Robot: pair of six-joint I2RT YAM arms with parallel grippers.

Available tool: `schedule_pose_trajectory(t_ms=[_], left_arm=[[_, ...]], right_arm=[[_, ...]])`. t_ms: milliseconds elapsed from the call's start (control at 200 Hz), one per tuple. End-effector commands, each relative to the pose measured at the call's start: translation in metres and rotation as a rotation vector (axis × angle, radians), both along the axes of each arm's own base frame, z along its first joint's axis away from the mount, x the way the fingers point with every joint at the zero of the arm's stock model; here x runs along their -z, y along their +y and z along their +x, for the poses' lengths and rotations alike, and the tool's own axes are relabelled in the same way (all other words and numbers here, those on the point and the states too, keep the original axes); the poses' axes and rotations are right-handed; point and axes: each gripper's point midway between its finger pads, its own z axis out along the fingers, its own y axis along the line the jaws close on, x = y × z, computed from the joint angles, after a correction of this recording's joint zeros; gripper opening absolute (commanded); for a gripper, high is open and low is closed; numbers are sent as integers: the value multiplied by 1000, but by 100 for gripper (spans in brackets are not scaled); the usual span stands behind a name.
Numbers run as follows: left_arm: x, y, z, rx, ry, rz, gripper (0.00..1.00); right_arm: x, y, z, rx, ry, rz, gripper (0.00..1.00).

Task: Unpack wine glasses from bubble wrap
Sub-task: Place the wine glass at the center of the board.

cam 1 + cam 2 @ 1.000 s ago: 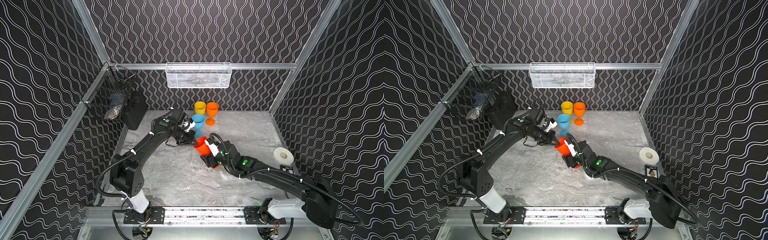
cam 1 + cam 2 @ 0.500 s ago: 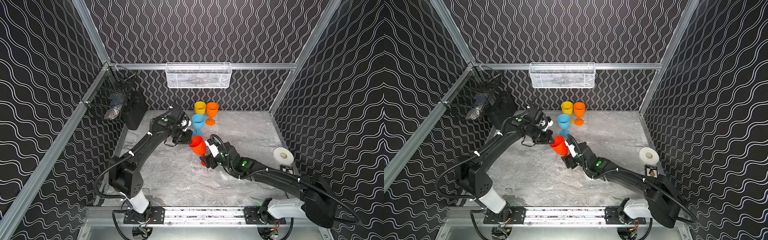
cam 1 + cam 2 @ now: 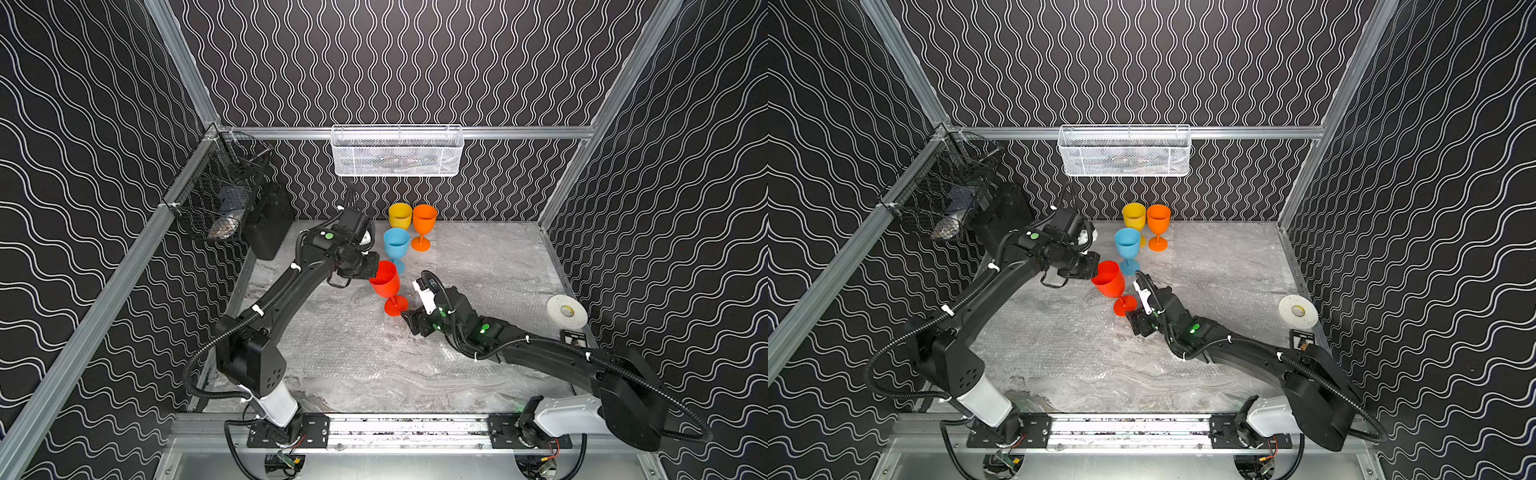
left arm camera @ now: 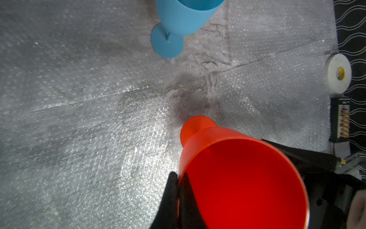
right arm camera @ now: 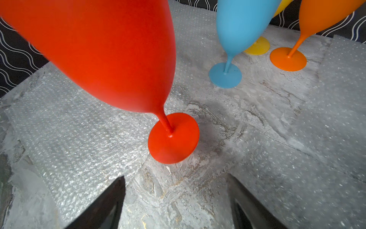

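In both top views: white mesh basket on rear rail, contents indistinct; black wire basket at left wall, something silvery inside. Left wrist: left gripper pinching rim of red glass. Right wrist: right gripper spread, just short of red foot at edge of bubble wrap. Since a second ago: red glass raised from steep lean to slight tilt.

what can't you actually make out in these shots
White mesh basket: contents blurred behind the mesh, both top views.
Black wire basket: silvery item inside, unidentifiable through the wire, top views.
Yellow goblet: stem hidden behind the blue goblet, top and right wrist views.
Small black card by the right wall: print too small, top and left wrist views.
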Motion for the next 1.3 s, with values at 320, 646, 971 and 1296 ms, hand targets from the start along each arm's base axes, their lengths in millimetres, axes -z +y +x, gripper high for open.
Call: schedule_pose_trajectory(t_ms=[320,646,971,1296], left_arm=[[-20,-14,26,16,-184,125,0],[-4,-31,48,38,-205,186,0],[17,-37,66,34,-195,220,0],[34,-38,77,30,-179,257,0]], right_arm=[[10,-33,27,210,-12,63,84],[25,-66,43,303,71,142,84],[29,-75,48,335,85,155,84],[31,-74,49,331,94,153,84]])
